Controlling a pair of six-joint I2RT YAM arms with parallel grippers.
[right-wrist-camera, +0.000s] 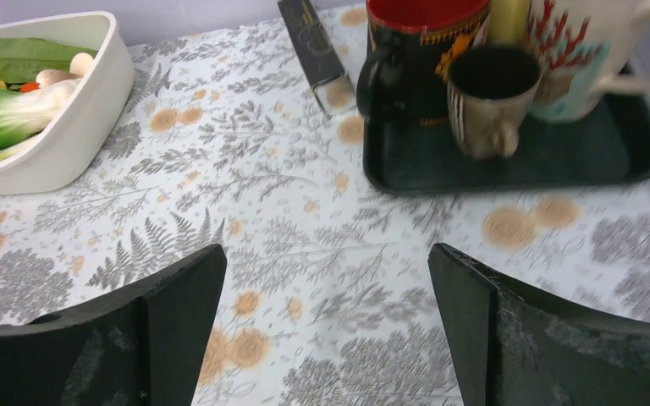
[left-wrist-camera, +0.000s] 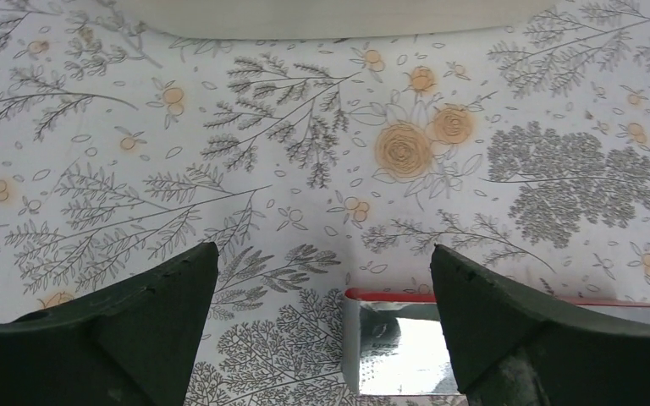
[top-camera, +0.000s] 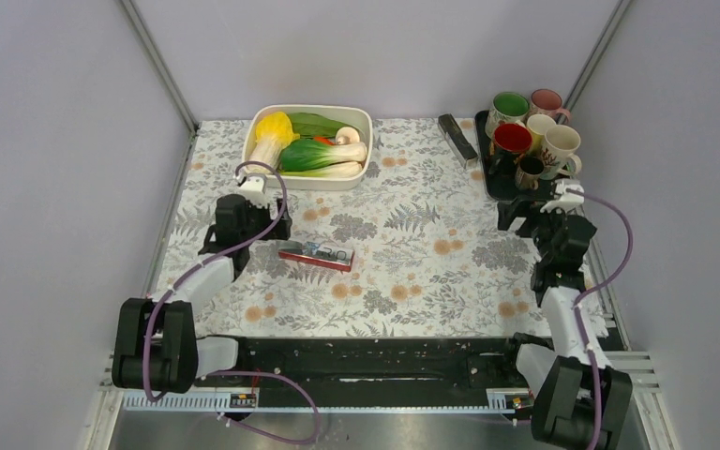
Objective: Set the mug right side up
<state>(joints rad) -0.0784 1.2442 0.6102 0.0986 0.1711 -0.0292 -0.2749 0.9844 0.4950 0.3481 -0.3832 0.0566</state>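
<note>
While the right gripper [right-wrist-camera: 326, 262] hangs spread wide, small mug [right-wrist-camera: 488, 100] upright on tray [right-wrist-camera: 592, 161] ahead, left gripper [left-wrist-camera: 323, 254] likewise

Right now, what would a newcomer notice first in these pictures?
A cluster of mugs crowds a black tray at the far right corner of the table. A white dish of vegetables sits at the far edge, left of centre. A red packet lies mid-table.
</note>
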